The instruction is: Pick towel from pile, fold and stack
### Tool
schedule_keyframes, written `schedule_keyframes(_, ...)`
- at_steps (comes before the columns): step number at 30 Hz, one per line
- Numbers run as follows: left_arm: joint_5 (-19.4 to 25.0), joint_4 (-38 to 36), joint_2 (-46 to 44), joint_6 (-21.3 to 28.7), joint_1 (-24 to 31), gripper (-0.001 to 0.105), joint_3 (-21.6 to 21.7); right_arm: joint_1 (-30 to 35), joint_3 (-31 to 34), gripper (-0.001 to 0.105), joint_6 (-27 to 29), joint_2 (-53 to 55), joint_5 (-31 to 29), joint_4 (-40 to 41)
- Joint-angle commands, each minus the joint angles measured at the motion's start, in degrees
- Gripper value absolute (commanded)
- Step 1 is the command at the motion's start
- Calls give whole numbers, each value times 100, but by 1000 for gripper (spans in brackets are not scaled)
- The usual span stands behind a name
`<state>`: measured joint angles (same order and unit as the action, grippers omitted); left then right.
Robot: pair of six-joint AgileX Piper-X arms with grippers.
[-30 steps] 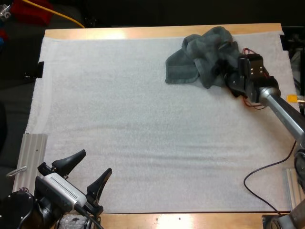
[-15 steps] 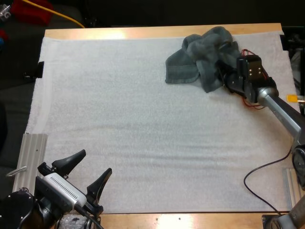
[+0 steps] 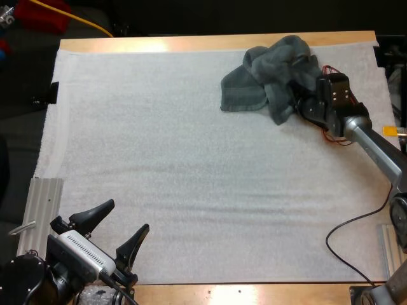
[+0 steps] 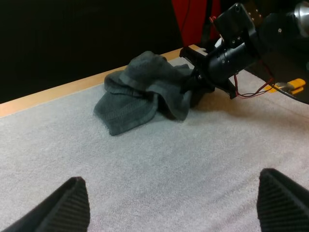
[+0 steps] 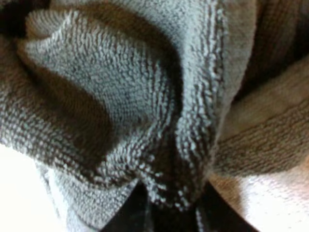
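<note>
Pick step: our right gripper (image 3: 296, 98) pinched crumpled towel (image 3: 267, 73) at 1 o'clock on mat (image 3: 191, 165). Our left gripper (image 3: 126, 216) sat spread, idle, at 7 o'clock. Next, we judged: lift towel clear, carry toward centre.

Tips of the right gripper (image 3: 296, 100) are buried in folds of the crumpled towel (image 3: 270, 70)

Dark grey-green towel (image 3: 273, 73), white mat (image 3: 191, 165)
</note>
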<state>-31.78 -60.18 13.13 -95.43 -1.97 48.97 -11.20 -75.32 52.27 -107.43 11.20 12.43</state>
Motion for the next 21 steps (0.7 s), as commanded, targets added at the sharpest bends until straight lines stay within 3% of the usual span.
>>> schedule_keyframes(1, -10, 54, 26, -30, -5, 69, 31, 16, -36, 6, 268, 125, 80, -22)
schedule_keyframes(8, -10, 54, 26, -30, -5, 69, 31, -39, -36, 2, 1237, 772, 18, 25)
schedule_keyframes(21, -10, 54, 26, -30, -5, 69, 31, -39, -347, 1, 1626, 1472, -140, 69)
